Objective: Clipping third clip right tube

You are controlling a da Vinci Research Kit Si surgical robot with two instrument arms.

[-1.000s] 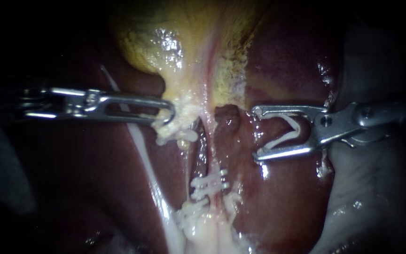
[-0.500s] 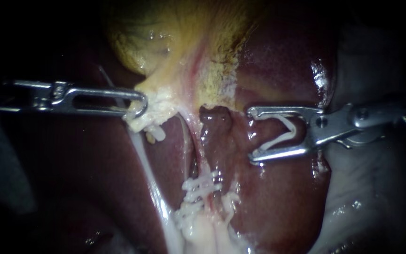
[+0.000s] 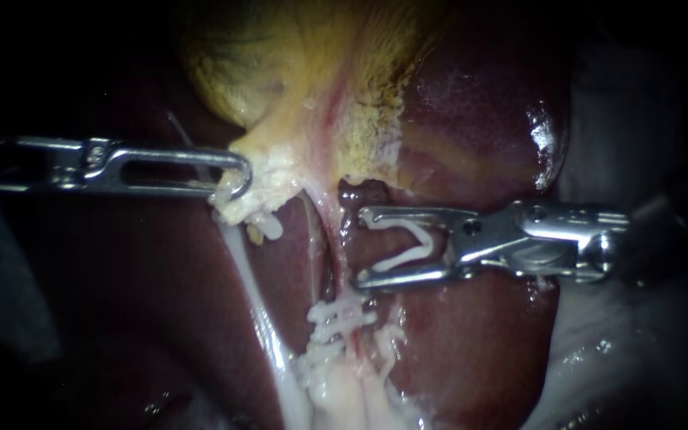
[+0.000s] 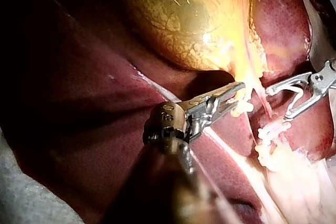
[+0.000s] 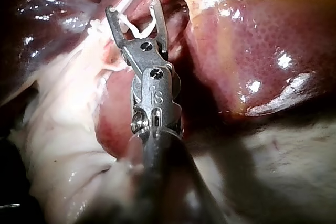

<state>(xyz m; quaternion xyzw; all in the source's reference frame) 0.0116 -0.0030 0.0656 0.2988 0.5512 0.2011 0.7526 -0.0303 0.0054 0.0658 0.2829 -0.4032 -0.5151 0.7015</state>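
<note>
Right instrument (image 3: 358, 248) positioned just beside the tube (image 3: 330, 239).
Its jaws grip an open white clip (image 3: 408, 243); the left instrument (image 3: 236, 181) jaws clamp gallbladder (image 3: 280, 80) neck tissue.

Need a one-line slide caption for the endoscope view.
Right instrument holds an open white clip beside the pale tube; left instrument grips whitish tissue below the yellow gallbladder.

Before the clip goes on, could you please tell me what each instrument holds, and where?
Left instrument: jaws shut on the gallbladder at its pale lower end. Right instrument: an open white clip, legs against both jaws.
</note>
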